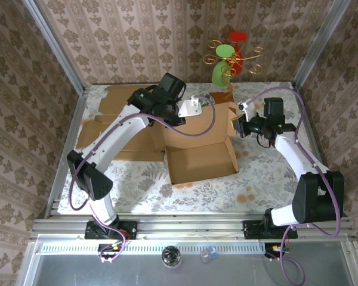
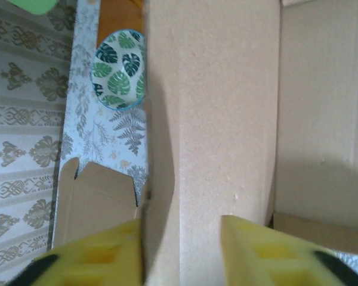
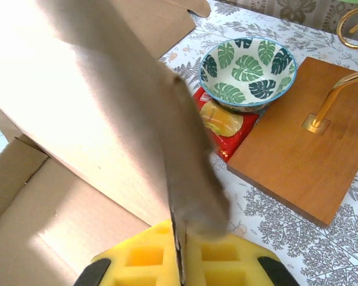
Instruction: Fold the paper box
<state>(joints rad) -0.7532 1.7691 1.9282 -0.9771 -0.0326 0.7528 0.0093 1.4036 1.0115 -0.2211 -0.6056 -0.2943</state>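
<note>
The box wall hides the right edge of the leaf bowl in the left wrist view. In the right wrist view its near edge is blurry, and it covers part of the red packet. The gold stand is cut off at the picture's edge. Two little things below the bench are too small to tell.

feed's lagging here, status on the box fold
Right gripper shut on box flap. Left gripper open at paper box. Bowl sits just beyond, not blocking.
</note>
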